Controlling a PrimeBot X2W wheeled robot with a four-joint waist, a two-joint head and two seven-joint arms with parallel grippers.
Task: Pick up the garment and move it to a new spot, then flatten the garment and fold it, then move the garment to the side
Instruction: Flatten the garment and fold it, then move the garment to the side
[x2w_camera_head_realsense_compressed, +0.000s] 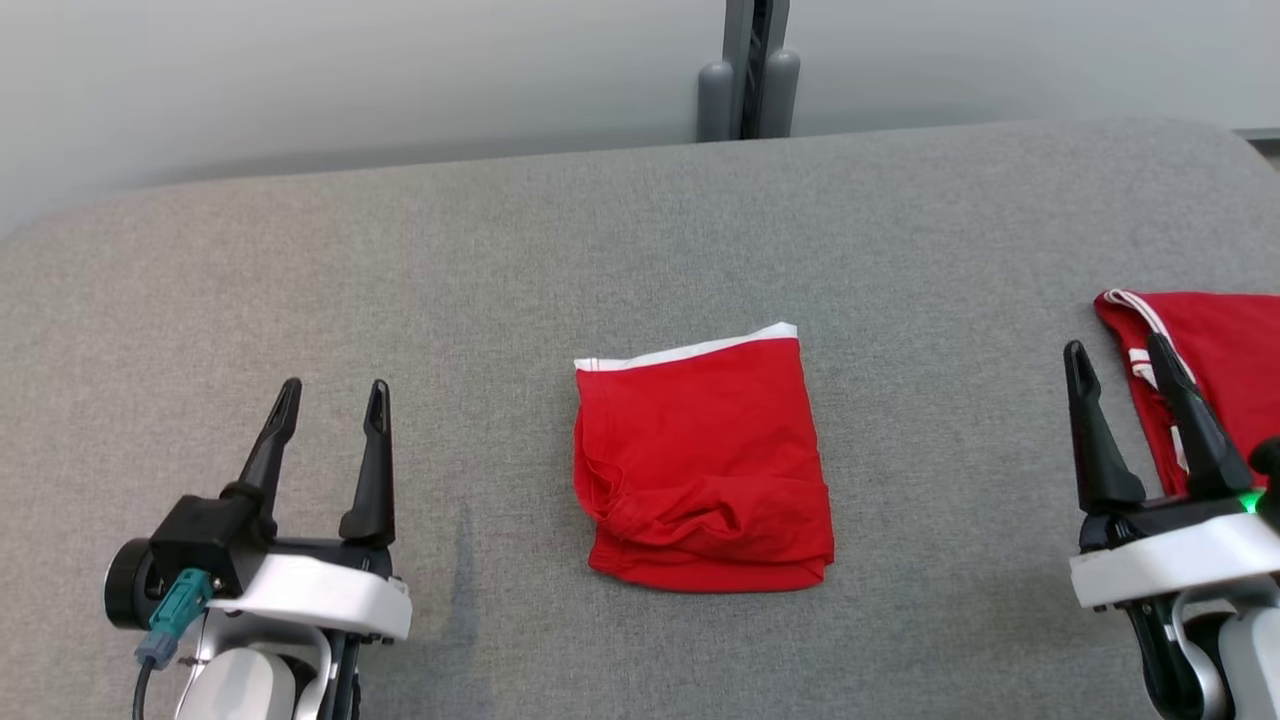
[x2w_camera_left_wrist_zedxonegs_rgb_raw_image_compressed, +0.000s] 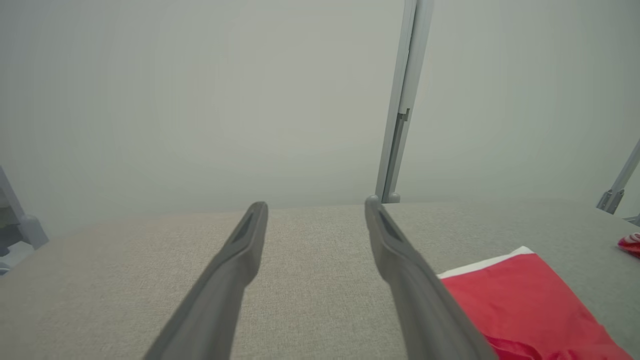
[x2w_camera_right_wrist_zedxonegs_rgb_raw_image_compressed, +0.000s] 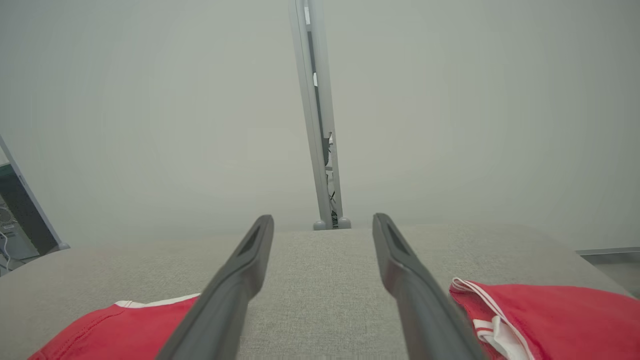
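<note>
Left claw (x2w_camera_head_realsense_compressed: 334, 390) sits at the lower left of the head view with its two dark fingers spread wide and nothing between them, hovering over the grey padded surface (x2w_camera_head_realsense_compressed: 600, 230). The right claw (x2w_camera_head_realsense_compressed: 1117, 350) at the lower right is spread just as wide and also holds nothing. Between the two, well apart from both, the garment (x2w_camera_head_realsense_compressed: 700, 465) lies folded into a compact red rectangle. Its white band runs along the far edge and some rumpled layers gather at the near left corner. A second red garment (x2w_camera_head_realsense_compressed: 1215, 370) with white trim lies at the right edge of the surface, just beyond the right claw's fingers, whose outer finger overlaps it in this view. A grey post (x2w_camera_head_realsense_compressed: 750, 70) stands against the pale wall behind the surface. In the left wrist view, the left claw (x2w_camera_left_wrist_zedxonegs_rgb_raw_image_compressed: 315, 205) points across bare fabric with a broad gap between its fingers. The garment (x2w_camera_left_wrist_zedxonegs_rgb_raw_image_compressed: 520, 300) lies off to the right of them, partly hidden by the right-hand finger. A small red scrap (x2w_camera_left_wrist_zedxonegs_rgb_raw_image_compressed: 631, 245) at the far right edge is perhaps the second garment, though too little of it shows to be sure. In the right wrist view, the right claw (x2w_camera_right_wrist_zedxonegs_rgb_raw_image_compressed: 322, 220) is likewise wide open over bare fabric. The folded garment (x2w_camera_right_wrist_zedxonegs_rgb_raw_image_compressed: 115, 330) lies at the lower left and the second red garment (x2w_camera_right_wrist_zedxonegs_rgb_raw_image_compressed: 550, 315) at the lower right, neither one between the fingers.
</note>
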